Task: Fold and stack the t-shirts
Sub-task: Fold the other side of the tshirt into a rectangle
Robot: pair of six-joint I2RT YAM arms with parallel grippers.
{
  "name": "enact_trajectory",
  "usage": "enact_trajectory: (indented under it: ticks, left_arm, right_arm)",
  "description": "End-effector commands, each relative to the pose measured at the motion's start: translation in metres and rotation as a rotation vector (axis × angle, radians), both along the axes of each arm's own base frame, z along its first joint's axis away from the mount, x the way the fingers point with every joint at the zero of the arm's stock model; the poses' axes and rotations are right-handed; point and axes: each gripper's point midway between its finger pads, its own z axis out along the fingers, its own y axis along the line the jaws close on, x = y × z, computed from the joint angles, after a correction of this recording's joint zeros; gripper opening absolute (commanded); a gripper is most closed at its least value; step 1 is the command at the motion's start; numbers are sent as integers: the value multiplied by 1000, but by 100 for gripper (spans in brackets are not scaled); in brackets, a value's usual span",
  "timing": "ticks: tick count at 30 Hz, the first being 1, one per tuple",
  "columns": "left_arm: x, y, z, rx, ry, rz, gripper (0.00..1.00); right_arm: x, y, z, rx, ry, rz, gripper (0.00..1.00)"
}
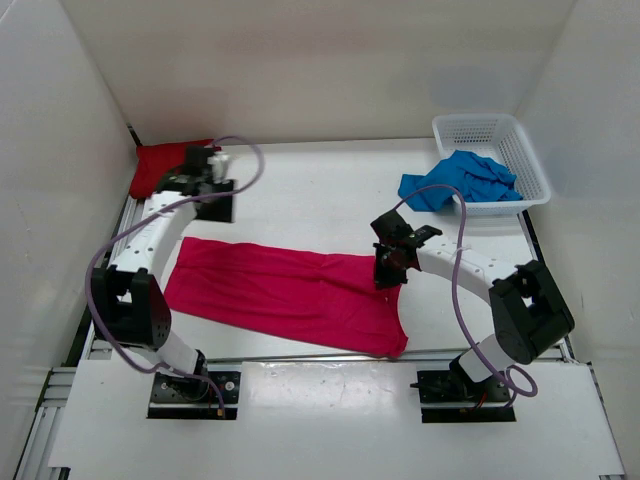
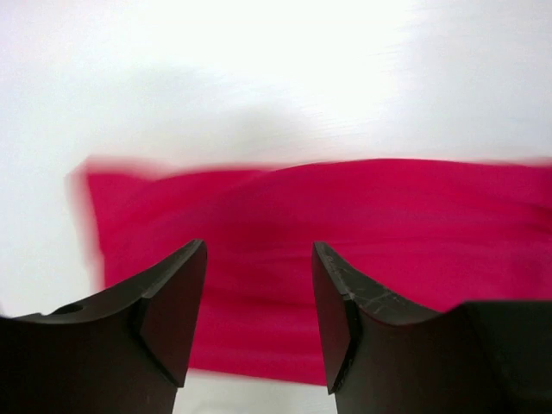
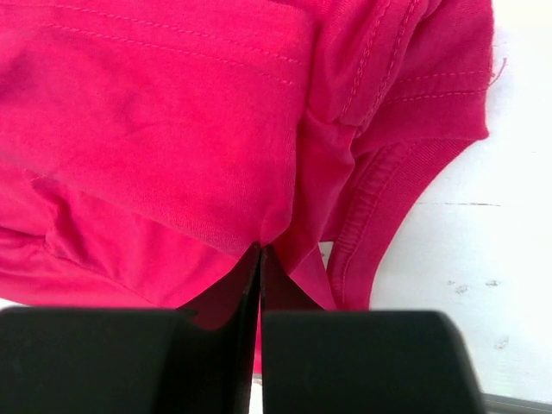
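The pink-magenta t-shirt (image 1: 285, 295) lies as a long band across the middle of the table, and its left end shows blurred in the left wrist view (image 2: 345, 224). My left gripper (image 1: 212, 205) (image 2: 260, 250) hangs open above that left end with nothing between its fingers. At the band's right end my right gripper (image 1: 390, 270) (image 3: 260, 250) is shut on a pinch of the pink-magenta t-shirt (image 3: 172, 129), near its collar rib (image 3: 371, 216). The dark red t-shirt (image 1: 155, 168) lies in the far left corner. The blue t-shirt (image 1: 460, 185) spills out of the basket.
A white mesh basket (image 1: 520, 150) stands at the back right against the wall. White walls close in the table on the left, back and right. Both arm bases sit at the near edge.
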Motion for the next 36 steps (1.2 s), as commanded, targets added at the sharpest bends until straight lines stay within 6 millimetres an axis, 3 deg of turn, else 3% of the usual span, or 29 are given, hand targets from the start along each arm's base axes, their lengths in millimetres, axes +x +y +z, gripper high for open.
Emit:
enact_trajectory:
  ticks: [1, 3, 4, 5, 8, 11, 13, 19, 24, 27, 31, 36]
  left_arm:
    - [-19, -141, 32, -225, -18, -401, 63]
    - [-32, -198, 33, -356, 35, -563, 63]
    - [-36, -227, 13, -384, 110, -628, 63]
    - [-25, -249, 25, -414, 83, -672, 63]
    - [-6, -296, 4, -425, 120, -741, 62]
    - [-4, -315, -19, -405, 155, -762, 60]
    - [-5, -320, -22, -395, 145, -771, 60]
    - [-27, -330, -58, -352, 215, -796, 59]
    - [-38, -335, -69, -352, 248, -814, 56]
    - [-41, -323, -92, -297, 288, -782, 55]
    - [-41, -321, -90, -292, 271, -781, 54]
    - [-44, -316, -90, -282, 274, -776, 46]
  right_arm:
    - [-3, 3, -11, 1, 40, -9, 0]
    - [-6, 2, -14, 2, 55, -35, 0]
    - [-4, 4, -13, 7, 47, -35, 0]
    - [-6, 1, -19, -8, 61, -51, 0]
    - [-8, 0, -23, -11, 70, -62, 0]
    - [-8, 0, -23, -8, 73, -72, 21]
    - [-9, 0, -17, 10, 60, -92, 33]
    - [-13, -7, -11, 15, 26, -109, 33]
    - [-11, -6, -11, 13, 25, -100, 32]
    - [-11, -3, -13, 15, 40, -96, 33]
    - [-11, -3, -13, 15, 40, -96, 34]
    - [-9, -2, -14, 24, 29, -96, 34]
